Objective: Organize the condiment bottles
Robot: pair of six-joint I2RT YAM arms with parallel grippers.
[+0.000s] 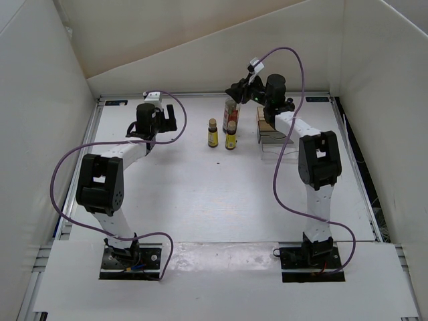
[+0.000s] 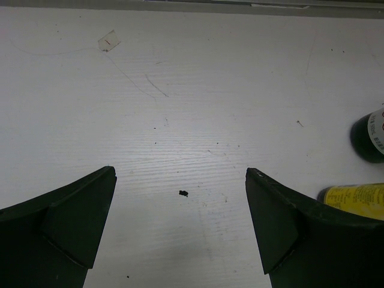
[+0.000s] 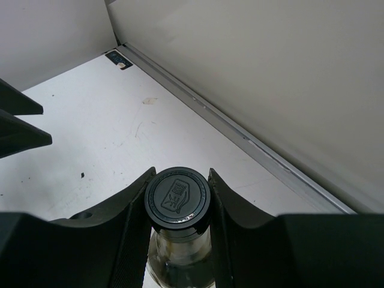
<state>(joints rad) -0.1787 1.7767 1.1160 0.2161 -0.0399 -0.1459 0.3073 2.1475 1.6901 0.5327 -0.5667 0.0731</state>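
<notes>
Right gripper (image 3: pixel 179 185) clamped on black-capped bottle (image 3: pixel 177 204), left gripper (image 2: pixel 180 174) gaping, scuffed white table (image 2: pixel 180 90), white walls (image 3: pixel 270 60)

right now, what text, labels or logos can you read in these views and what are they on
Nothing reads clearly.
black cap: embossed emblem, characters illegible.
dark bottle: white label print, blurred and cut off.
yellow-labelled bottle: print too blurred.
corner sticker: too small.

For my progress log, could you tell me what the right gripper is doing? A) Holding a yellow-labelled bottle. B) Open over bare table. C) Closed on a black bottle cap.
C: the right wrist view shows the right gripper clamped on both sides of the cap of the black-capped bottle.
</notes>
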